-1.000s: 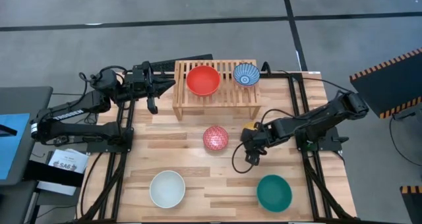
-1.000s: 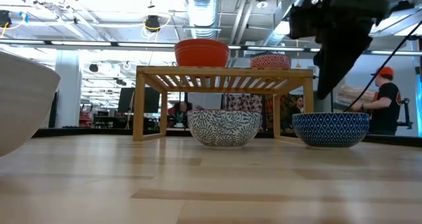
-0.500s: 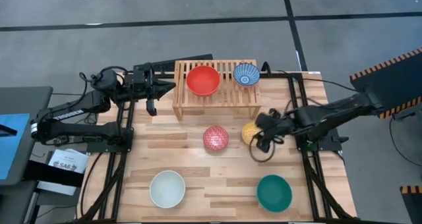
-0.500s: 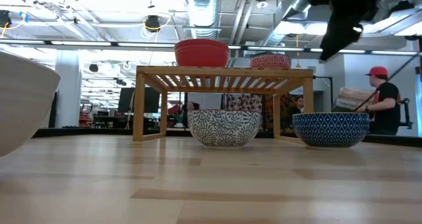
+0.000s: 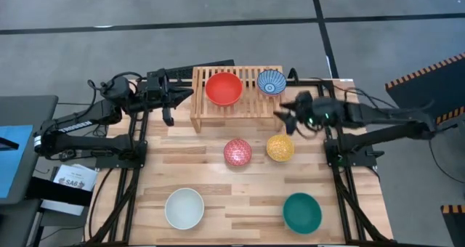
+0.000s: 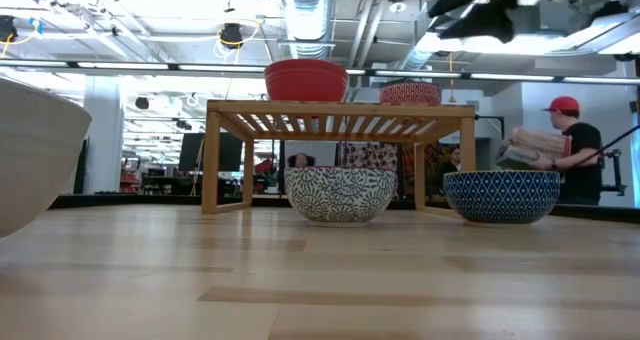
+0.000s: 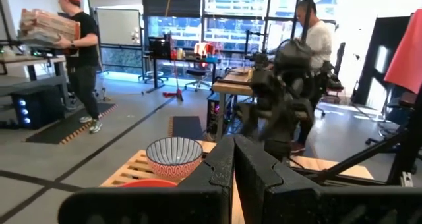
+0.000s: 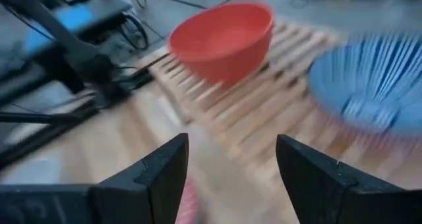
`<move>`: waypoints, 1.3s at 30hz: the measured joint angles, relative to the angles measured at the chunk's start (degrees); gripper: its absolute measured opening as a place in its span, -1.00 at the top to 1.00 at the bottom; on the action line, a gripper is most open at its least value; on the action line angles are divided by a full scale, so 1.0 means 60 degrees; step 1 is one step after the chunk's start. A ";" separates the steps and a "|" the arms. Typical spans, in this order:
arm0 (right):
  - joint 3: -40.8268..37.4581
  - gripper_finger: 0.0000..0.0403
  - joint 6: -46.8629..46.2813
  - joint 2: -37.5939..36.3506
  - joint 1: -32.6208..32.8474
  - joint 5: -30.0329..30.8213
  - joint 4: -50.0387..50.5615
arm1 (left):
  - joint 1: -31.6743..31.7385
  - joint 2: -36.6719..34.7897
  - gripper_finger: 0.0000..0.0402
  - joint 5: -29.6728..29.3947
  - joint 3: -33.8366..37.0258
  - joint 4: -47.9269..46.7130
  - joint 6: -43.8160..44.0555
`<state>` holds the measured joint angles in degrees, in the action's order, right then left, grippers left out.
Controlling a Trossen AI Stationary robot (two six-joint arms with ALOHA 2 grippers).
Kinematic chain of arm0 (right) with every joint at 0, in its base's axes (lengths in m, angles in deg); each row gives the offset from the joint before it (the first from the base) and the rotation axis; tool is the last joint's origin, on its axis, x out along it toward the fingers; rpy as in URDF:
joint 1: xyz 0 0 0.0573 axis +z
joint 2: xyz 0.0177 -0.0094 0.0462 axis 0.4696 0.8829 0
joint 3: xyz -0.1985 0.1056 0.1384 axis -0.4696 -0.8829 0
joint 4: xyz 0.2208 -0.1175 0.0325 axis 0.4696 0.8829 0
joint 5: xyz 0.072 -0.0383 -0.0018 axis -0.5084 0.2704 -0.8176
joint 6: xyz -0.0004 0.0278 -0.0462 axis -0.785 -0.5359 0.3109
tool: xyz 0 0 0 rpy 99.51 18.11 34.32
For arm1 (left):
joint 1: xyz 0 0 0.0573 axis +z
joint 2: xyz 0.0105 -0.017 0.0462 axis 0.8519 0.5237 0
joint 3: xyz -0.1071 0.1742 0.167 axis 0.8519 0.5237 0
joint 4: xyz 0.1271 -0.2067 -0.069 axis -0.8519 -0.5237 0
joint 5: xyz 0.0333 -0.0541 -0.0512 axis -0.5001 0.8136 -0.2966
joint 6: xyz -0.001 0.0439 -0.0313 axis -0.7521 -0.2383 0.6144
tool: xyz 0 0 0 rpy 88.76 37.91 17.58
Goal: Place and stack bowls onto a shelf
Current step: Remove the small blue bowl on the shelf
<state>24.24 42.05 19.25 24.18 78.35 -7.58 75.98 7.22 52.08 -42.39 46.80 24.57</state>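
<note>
On the slatted shelf [image 5: 237, 107] at the table's far side a plain red bowl [image 5: 223, 88] stands beside a blue-and-white striped bowl [image 5: 271, 81]. The pink-red patterned bowl [image 5: 237, 152] and the yellow bowl [image 5: 280, 147] rest on the table in front of it. The white bowl [image 5: 184, 208] and the teal bowl [image 5: 301, 212] sit near the front edge. My right gripper [image 8: 231, 178] hangs open and empty in the air off the shelf's right end [image 5: 285, 116], facing the two shelf bowls. My left gripper [image 7: 233, 159] is shut and empty, left of the shelf [image 5: 189, 95].
Bare planks lie between the two rows of bowls and under the shelf. Metal frame rails run along both table sides [image 5: 341, 196]. A person [image 6: 572, 150] carrying boxes stands in the room beyond the table.
My right gripper has risen from just above the yellow bowl and swung toward the table's far edge, to the shelf's right end. It has tipped from pointing down to a forward slant. The yellow bowl stays on the table, now uncovered.
</note>
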 joint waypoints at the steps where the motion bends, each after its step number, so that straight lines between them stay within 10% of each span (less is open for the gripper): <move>1: 0.0370 -0.27 0.0536 0.0253 -0.0361 -0.0236 0.0180 | 0.0000 0.0000 1.00 -0.0015 0.0001 -0.0023 -0.0006; 11: 0.3440 -0.27 0.4744 0.3298 -0.2820 -0.2409 0.2680 | -0.0001 0.0004 1.00 -0.0075 0.0001 -0.0032 -0.0149; 25: 0.3716 -0.22 0.6314 0.5080 -0.3767 -0.2494 0.3284 | 0.0000 0.0004 1.00 -0.0075 0.0001 -0.0043 -0.0246; 34: 0.3773 0.75 0.6089 0.5288 -0.3621 -0.2168 0.3179 | 0.0000 -0.0310 1.00 0.0076 0.0005 -0.0511 -0.0524; 39: 0.3701 0.75 0.5254 0.4485 -0.2962 -0.2438 0.3413 | 0.0000 -0.0973 1.00 -0.0001 0.0009 -0.1150 -0.0506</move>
<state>46.44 73.57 46.16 6.40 63.72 12.89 75.98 1.38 52.07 -42.34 39.91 21.53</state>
